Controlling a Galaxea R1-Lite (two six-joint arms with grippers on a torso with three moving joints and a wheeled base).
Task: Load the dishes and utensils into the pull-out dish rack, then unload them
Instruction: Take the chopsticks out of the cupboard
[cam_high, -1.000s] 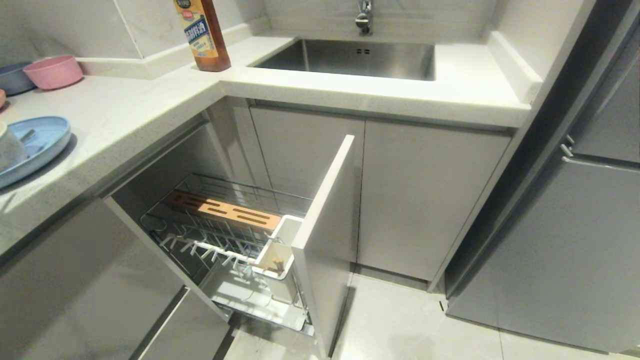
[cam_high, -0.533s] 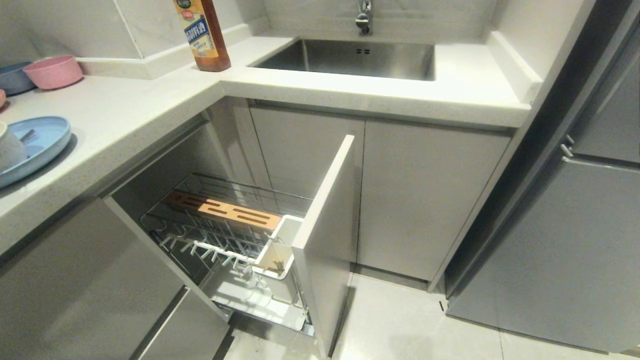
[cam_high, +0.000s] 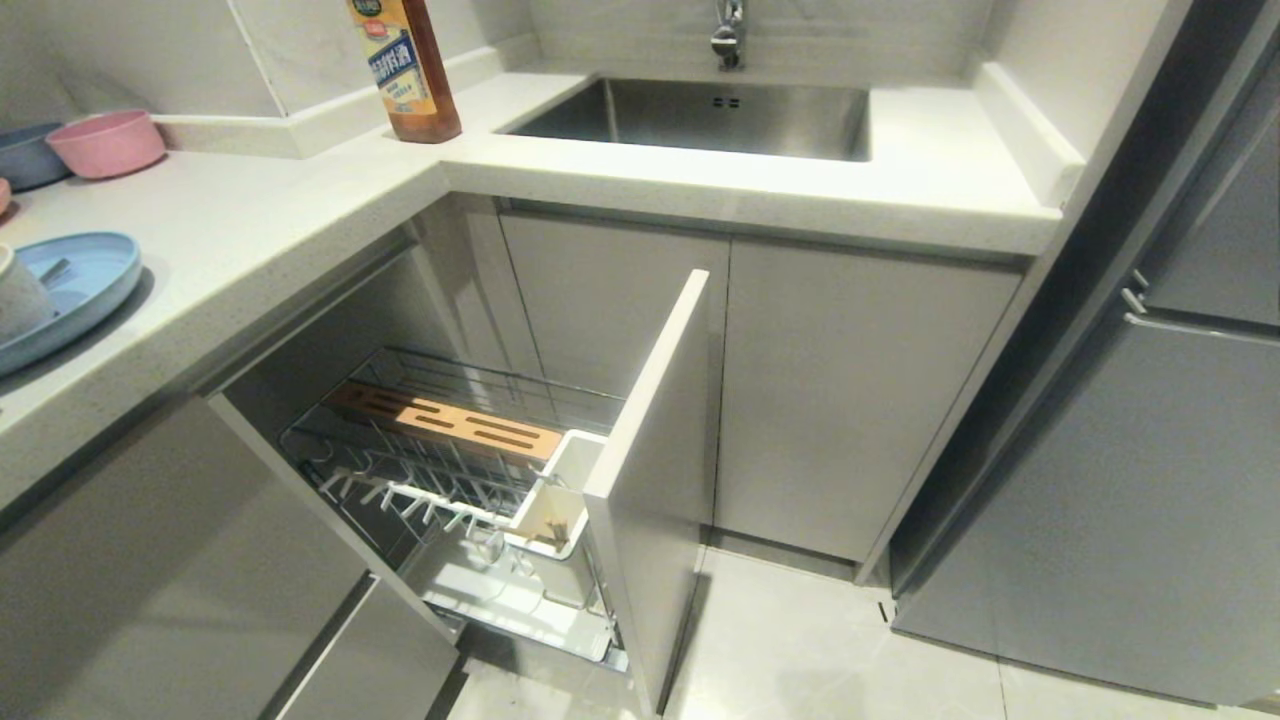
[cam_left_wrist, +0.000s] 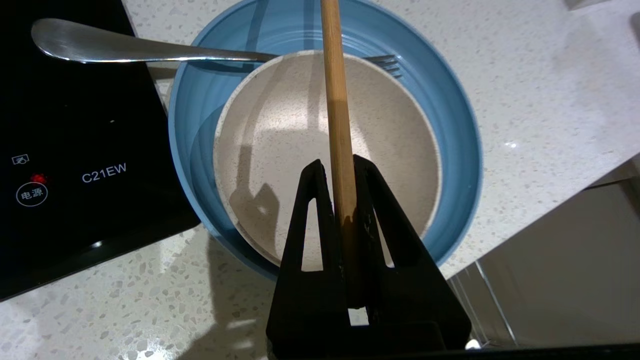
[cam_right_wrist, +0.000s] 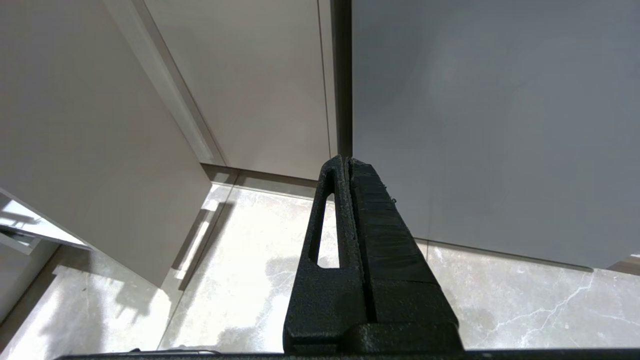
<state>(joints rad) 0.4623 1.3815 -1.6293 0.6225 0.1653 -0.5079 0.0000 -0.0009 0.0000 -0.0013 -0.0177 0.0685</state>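
Wooden chopsticks are pinched in the left gripper above the bowl and blue plate on the tabletop, while the rack is seen empty of dishes and the right gripper is pressed together near the floor.

Pale wooden chopsticks, matt; a glossy steel utensil; a speckled matt cream bowl; a smooth blue plate; chrome wire rack; speckled stone countertop.

Left gripper: two matte black fingers, each tapering to a narrow tip, each with a long triangular cut-out through its body. Right gripper: same black, rough-textured build; one finger carries a slot-shaped cut-out, the other a ribbed edge.
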